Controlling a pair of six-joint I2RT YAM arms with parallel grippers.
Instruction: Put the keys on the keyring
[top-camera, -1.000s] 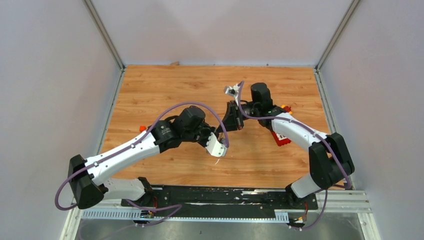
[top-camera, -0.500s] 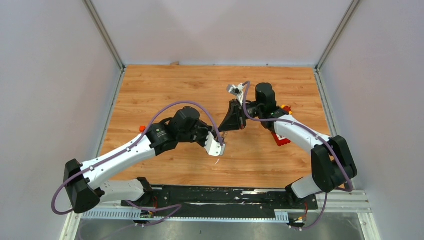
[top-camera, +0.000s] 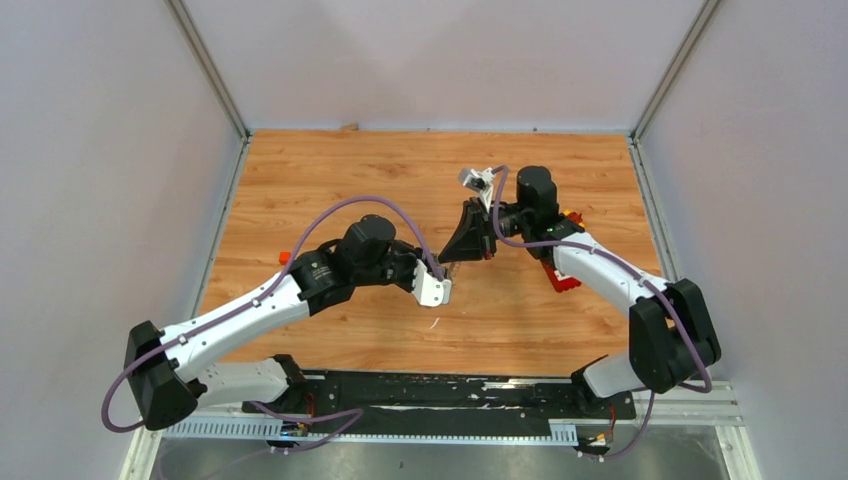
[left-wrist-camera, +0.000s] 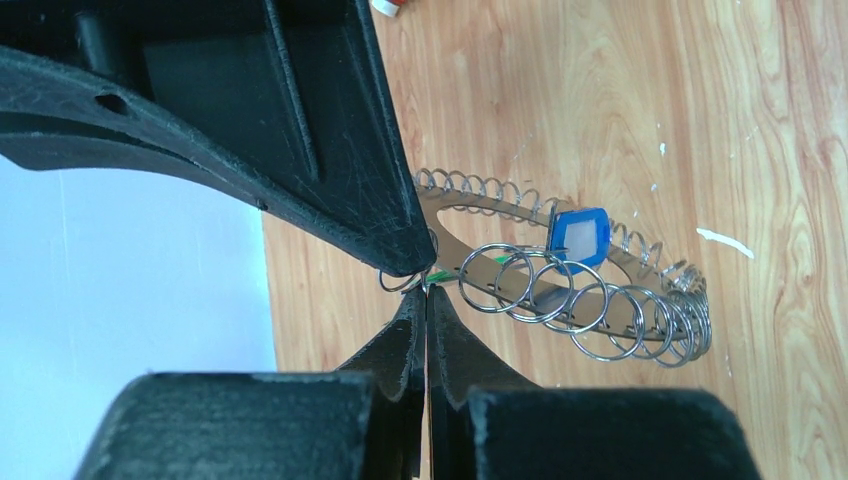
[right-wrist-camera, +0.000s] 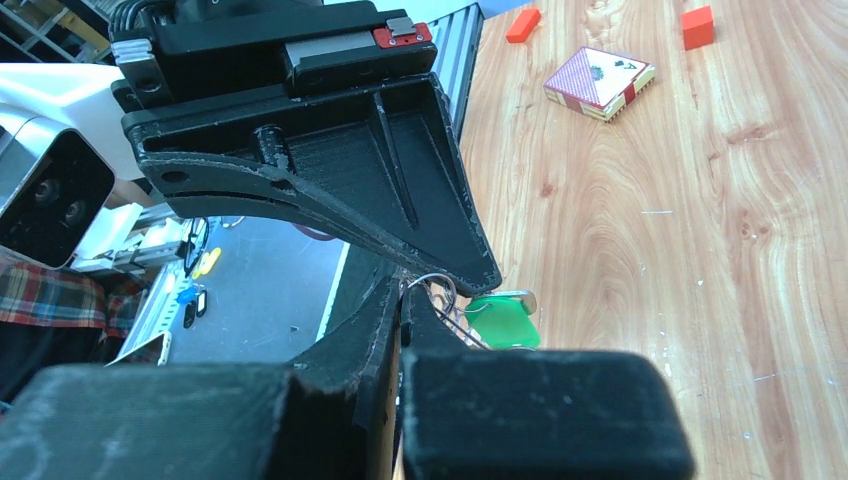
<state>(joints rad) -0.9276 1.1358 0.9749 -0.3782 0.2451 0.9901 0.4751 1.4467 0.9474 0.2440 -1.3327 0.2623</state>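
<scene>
My two grippers meet tip to tip above the middle of the table. My left gripper (top-camera: 441, 277) is shut (left-wrist-camera: 426, 292) on a thin wire at the near end of the keyring (left-wrist-camera: 600, 318), a large silver ring carrying many small split rings. The blue key (left-wrist-camera: 580, 237) hangs on it. My right gripper (top-camera: 452, 260) is shut (right-wrist-camera: 403, 292) on a small wire ring that carries the green key (right-wrist-camera: 503, 320). A sliver of the green key (left-wrist-camera: 441, 276) shows in the left wrist view. The keyring is hidden in the top view.
A red block with white squares (top-camera: 562, 279) lies under my right forearm. A small orange piece (top-camera: 285, 257) lies by my left arm. The right wrist view shows a card box (right-wrist-camera: 598, 83) and two red blocks (right-wrist-camera: 697, 27) on the wood.
My right arm has shifted slightly right and my left arm has drawn back a little. The two fingertips have stayed close together and both stay shut.
</scene>
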